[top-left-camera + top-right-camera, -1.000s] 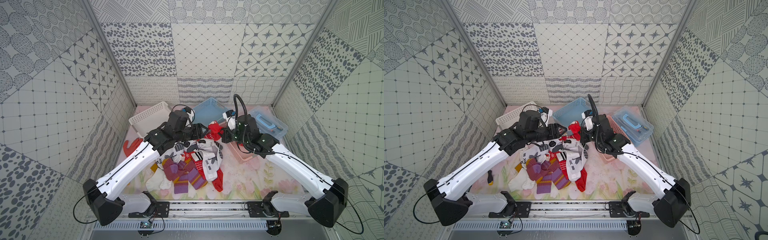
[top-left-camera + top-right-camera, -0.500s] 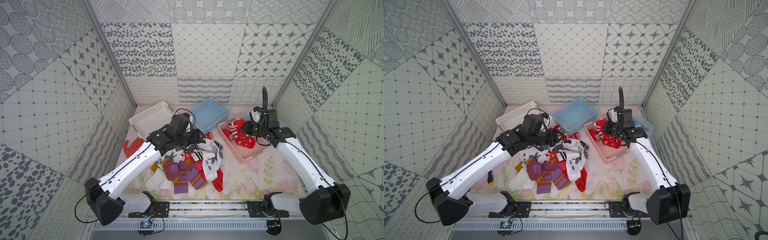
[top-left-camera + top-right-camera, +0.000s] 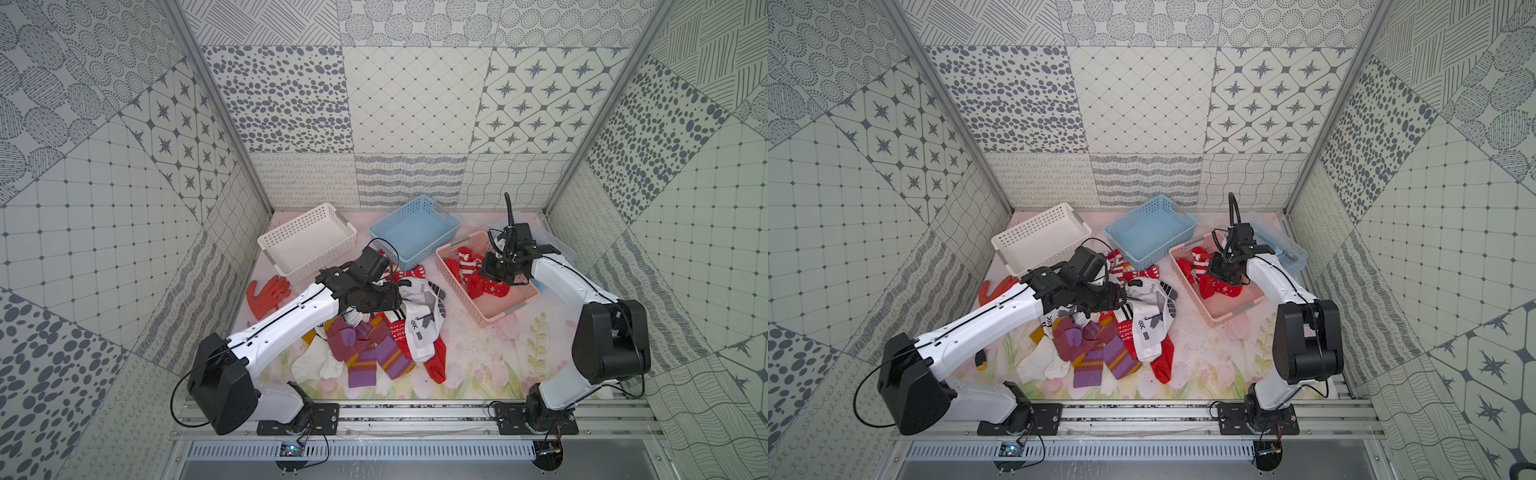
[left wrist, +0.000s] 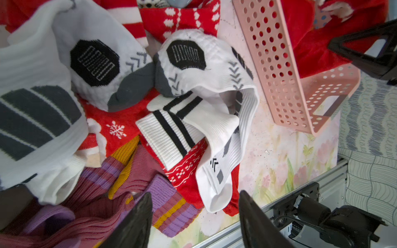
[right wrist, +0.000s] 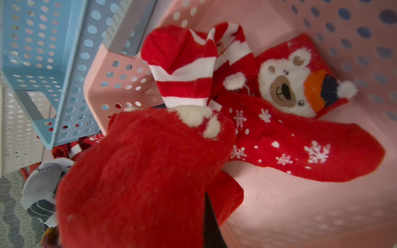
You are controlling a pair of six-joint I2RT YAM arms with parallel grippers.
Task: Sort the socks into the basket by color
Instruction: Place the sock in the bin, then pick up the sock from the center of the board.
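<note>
The loose socks (image 3: 386, 332) lie heaped mid-table: white ones with grey-black patterns (image 4: 193, 64), purple-mauve striped ones (image 4: 169, 204) and red ones (image 4: 116, 128). My left gripper (image 4: 194, 206) hangs open just above this heap with nothing between its fingers; in a top view it (image 3: 390, 299) sits over the heap's back edge. My right gripper (image 5: 199, 199) is shut on a fluffy red sock (image 5: 139, 171), held low inside the pink basket (image 3: 457, 286). Two other red socks (image 5: 290, 148) lie on that basket's floor. One right finger is hidden behind the held sock.
An empty blue basket (image 3: 415, 237) and a white basket (image 3: 307, 241) stand at the back. An orange glove (image 3: 266, 291) lies left of the heap. A clear box (image 3: 557, 245) sits behind the right arm. Patterned walls close in on three sides.
My right arm has carried the red sock from above the heap across to the pink basket and lowered it. The left gripper has come down toward the heap, still open.
</note>
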